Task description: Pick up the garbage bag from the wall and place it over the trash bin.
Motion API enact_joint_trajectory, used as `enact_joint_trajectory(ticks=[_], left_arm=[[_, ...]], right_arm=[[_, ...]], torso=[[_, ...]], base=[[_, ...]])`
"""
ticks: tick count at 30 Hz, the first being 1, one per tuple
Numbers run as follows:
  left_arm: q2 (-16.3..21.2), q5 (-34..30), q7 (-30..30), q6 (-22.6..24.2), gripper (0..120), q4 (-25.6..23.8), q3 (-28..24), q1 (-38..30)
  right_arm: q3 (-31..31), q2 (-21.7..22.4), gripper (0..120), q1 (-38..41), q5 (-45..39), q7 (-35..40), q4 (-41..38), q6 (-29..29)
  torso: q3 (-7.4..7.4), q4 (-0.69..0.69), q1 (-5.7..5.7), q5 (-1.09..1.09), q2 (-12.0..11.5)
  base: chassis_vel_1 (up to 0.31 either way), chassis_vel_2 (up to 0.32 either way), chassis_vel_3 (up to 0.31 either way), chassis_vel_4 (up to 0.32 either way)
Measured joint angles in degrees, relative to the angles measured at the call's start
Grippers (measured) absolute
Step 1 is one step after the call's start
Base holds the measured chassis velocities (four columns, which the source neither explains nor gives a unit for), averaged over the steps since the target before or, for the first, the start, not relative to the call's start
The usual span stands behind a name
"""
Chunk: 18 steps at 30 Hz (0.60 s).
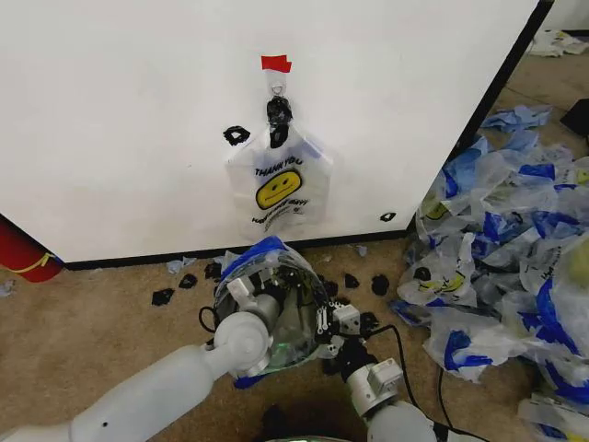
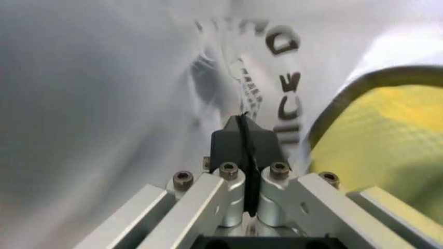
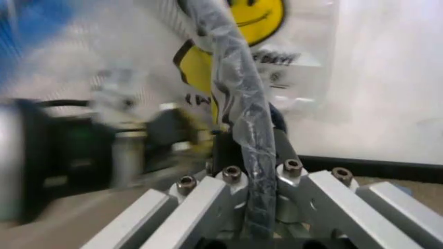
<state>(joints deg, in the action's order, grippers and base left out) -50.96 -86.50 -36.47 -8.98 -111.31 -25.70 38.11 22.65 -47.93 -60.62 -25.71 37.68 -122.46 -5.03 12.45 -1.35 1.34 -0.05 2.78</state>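
A bag [image 1: 276, 313] is held stretched between both grippers, left [image 2: 244, 136] and right [image 3: 244, 136], each pinched on film, just above the floor.

Room: brown carpet floor [image 1: 101, 331] strewn with small black scraps [image 1: 163, 296], a heap of crumpled white-and-blue plastic bags [image 1: 502, 267] on the right, red rounded object [image 1: 23, 253] at left edge.
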Motion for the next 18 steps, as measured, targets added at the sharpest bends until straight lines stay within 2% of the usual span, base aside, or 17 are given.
enact_joint_trajectory(ticks=[5,18], left_arm=[[1.5,-0.8,-0.4,0.3,0,-1.6,-0.2,0.6],[0.1,-1.5,-0.9,0.4,0,-1.2,-0.5,1.4]], right_arm=[[-0.1,0.0,0,1.0,-0.3,0.1,0.2,0.1],[-1.2,-0.4,0,1.7,-0.7,0.5,0.2,0.3]], torso=[[0.00,0.01,0.00,0.01,0.0],[0.00,0.00,0.00,-0.01,0.0]], base=[[0.000,0.000,0.000,0.000],[0.000,0.000,0.000,0.000]])
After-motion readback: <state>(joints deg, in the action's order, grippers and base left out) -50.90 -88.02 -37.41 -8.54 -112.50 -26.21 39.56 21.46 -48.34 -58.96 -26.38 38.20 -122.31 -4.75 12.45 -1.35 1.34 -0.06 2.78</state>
